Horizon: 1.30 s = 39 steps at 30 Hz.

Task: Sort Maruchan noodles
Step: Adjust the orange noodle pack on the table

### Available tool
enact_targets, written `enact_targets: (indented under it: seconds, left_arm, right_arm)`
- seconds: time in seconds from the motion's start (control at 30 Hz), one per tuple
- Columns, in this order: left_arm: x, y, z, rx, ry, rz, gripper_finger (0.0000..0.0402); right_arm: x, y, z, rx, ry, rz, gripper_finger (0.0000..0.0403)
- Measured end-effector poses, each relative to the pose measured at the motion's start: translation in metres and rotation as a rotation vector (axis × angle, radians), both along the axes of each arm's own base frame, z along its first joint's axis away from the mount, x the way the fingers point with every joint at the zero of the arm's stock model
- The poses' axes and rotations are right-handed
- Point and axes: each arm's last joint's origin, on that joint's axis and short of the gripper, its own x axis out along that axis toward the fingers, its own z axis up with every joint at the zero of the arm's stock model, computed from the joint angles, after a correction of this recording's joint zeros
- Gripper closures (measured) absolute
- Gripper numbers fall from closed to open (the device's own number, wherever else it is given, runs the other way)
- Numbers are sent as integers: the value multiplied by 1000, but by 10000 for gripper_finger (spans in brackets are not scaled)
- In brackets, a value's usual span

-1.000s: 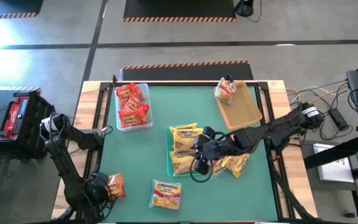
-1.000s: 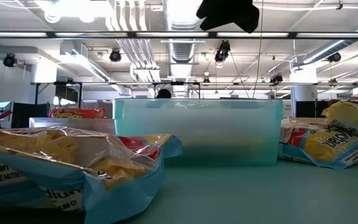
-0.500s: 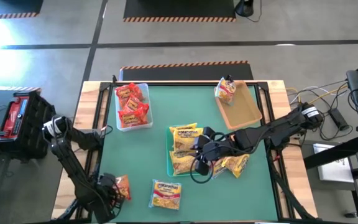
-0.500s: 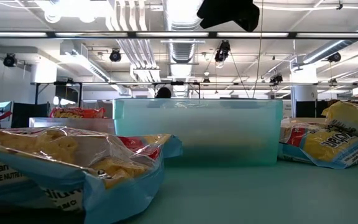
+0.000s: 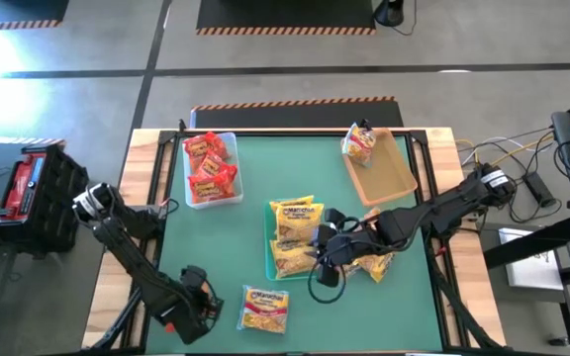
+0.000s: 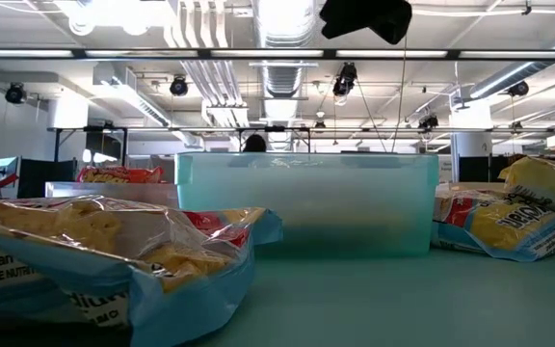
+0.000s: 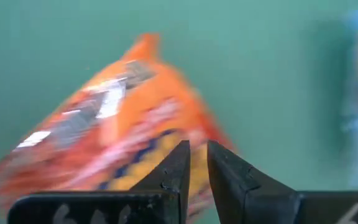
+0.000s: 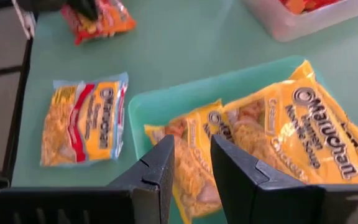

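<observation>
On the table (image 5: 245,232), one bin (image 5: 228,193) sits at the far left with packets (image 5: 210,166) in it, and another bin (image 5: 389,170) sits at the far right with a single packet (image 5: 360,144) at its far end. A third bin (image 5: 271,259) lies at the middle holding a stack of packets (image 5: 295,220), with the right claw (image 5: 327,259) above its right edge and more packets (image 5: 376,263) just right of it on the table. Near the front edge a lone packet (image 5: 265,308) lies flat, and left of it the left claw (image 5: 201,309) holds another packet (image 7: 123,140) above the table.
</observation>
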Motion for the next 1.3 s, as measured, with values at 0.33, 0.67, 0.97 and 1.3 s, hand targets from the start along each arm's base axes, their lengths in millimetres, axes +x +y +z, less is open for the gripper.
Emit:
enact_targets:
  seconds: [0.33, 0.67, 0.97, 1.3]
  left_arm:
    - [-10, 0, 5, -102, 225, -328, 363]
    - [1, -9, -15, -88, 252, -392, 363]
    - [25, -10, -32, -115, 269, 15, 363]
    - [82, 22, -12, 141, -237, 371, 363]
  right_arm:
    - [-11, 11, -6, -36, 84, 46, 321]
    - [-12, 14, -6, -38, 85, 54, 319]
    - [-12, 14, -6, -41, 87, 56, 326]
    - [-12, 14, -6, -45, 83, 50, 324]
